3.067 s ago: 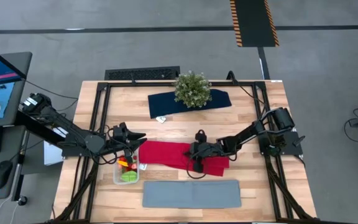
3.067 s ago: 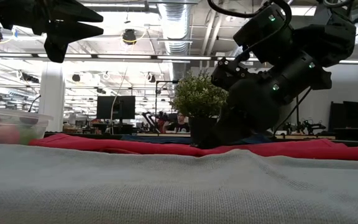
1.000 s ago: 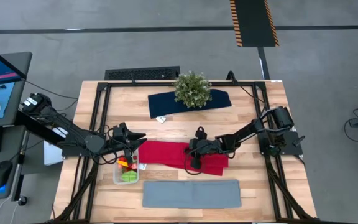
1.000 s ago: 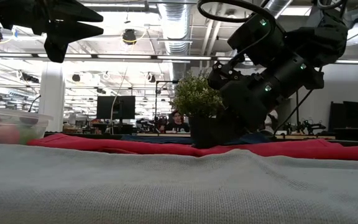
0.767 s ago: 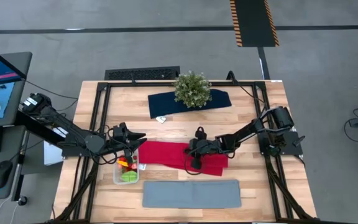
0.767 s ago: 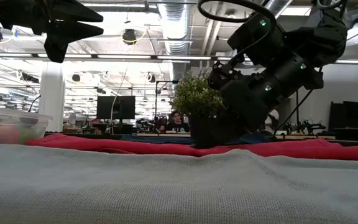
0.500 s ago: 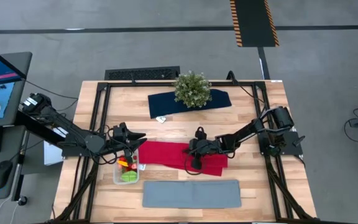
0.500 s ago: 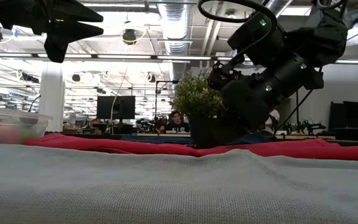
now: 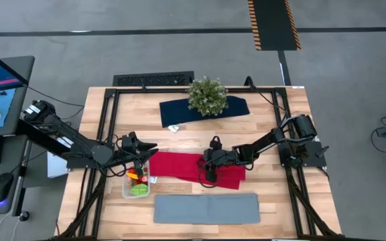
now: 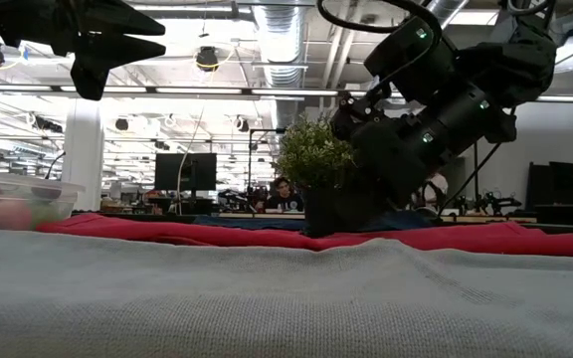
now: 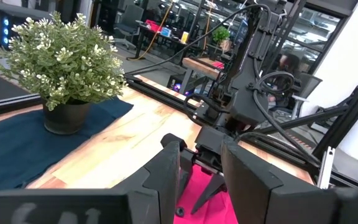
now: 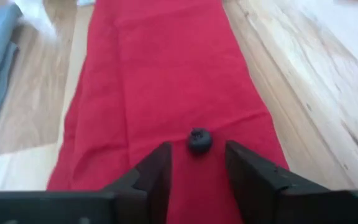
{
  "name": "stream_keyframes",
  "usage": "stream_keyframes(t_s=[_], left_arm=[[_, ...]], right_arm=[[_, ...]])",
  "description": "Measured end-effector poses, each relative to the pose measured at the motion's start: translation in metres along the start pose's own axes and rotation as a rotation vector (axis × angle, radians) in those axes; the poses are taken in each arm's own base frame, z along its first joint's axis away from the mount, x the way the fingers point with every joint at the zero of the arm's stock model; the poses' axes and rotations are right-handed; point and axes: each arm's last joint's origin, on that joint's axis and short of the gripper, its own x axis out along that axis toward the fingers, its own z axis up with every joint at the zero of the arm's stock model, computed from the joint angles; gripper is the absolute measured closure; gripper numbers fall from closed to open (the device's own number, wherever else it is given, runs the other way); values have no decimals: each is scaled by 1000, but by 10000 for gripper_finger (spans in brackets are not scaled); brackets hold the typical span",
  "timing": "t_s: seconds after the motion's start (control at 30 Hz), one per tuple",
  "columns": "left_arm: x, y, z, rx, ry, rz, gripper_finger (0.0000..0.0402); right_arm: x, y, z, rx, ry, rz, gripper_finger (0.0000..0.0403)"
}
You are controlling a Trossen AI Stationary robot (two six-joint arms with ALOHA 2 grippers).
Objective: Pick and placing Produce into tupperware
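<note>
Jaws of the right gripper [image 12: 196, 163] have parted, dark berry [image 12: 199, 140] lying free between.

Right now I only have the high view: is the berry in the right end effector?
Observer: No. In the right wrist view the berry lies on the red cloth, just beyond the open fingers of the right end effector.
Operator: Is it lined up with the gap?
Observer: Yes, it sits in line with the gap between the two fingers and touches neither.
Operator: Is the left end effector down in the tupperware?
Observer: No. The low view shows the left end effector hanging well above the tupperware.
</note>
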Motion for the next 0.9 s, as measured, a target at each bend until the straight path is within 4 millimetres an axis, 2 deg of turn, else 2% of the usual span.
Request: stream_keyframes(t_s=[0.1,0.2,0.5,0.7,0.9], left_arm=[[0,0,0,0,0,0,292],[0,0,0,0,0,0,292],[0,0,0,-1,0,0,292],[0,0,0,-3,-3,-1,292],[0,-1,0,-2,7,-22,292]], right_arm=[[0,1,2,-3,-20,6,211],[0,1,1,-3,-15,4,209],[1,1,1,-4,-21,6,244],[24,5,1,-33,-11,-5,249],[27,7,5,-49,22,-10,256]])
